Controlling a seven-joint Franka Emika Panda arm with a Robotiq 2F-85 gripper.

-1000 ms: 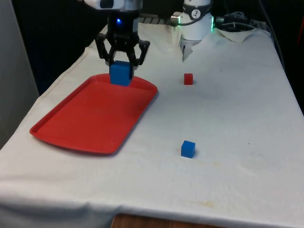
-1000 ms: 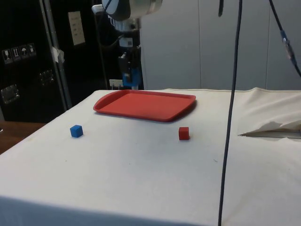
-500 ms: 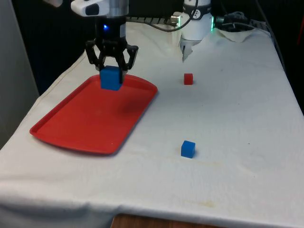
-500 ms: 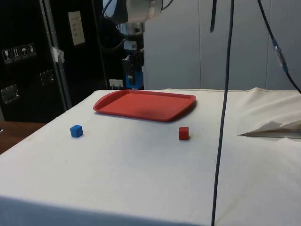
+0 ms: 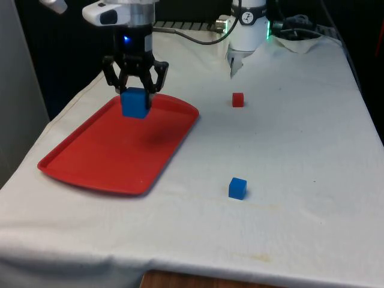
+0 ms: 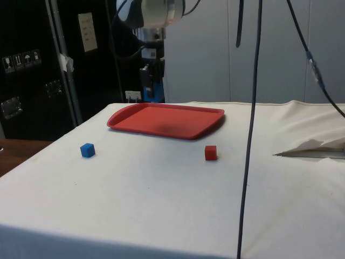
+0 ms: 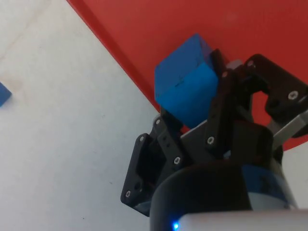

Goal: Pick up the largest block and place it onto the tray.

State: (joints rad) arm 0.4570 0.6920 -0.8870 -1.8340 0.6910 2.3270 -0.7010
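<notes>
My gripper (image 5: 135,96) is shut on the large blue block (image 5: 135,102) and holds it in the air above the far end of the red tray (image 5: 102,153). From the side the block (image 6: 152,90) hangs clear of the tray (image 6: 178,121). At the wrist, the blue block (image 7: 186,86) sits between the black fingers (image 7: 219,103), over the tray (image 7: 159,29) near its edge.
A small blue block (image 5: 237,188) lies on the white cloth near the table's front. A small red block (image 5: 238,99) rests farther back, to the front view's right of the tray. The same two blocks show from the side (image 6: 87,150) (image 6: 211,152).
The gripper has carried the large blue block towards the front view's left, further over the tray's far end. The small blocks have not moved.
</notes>
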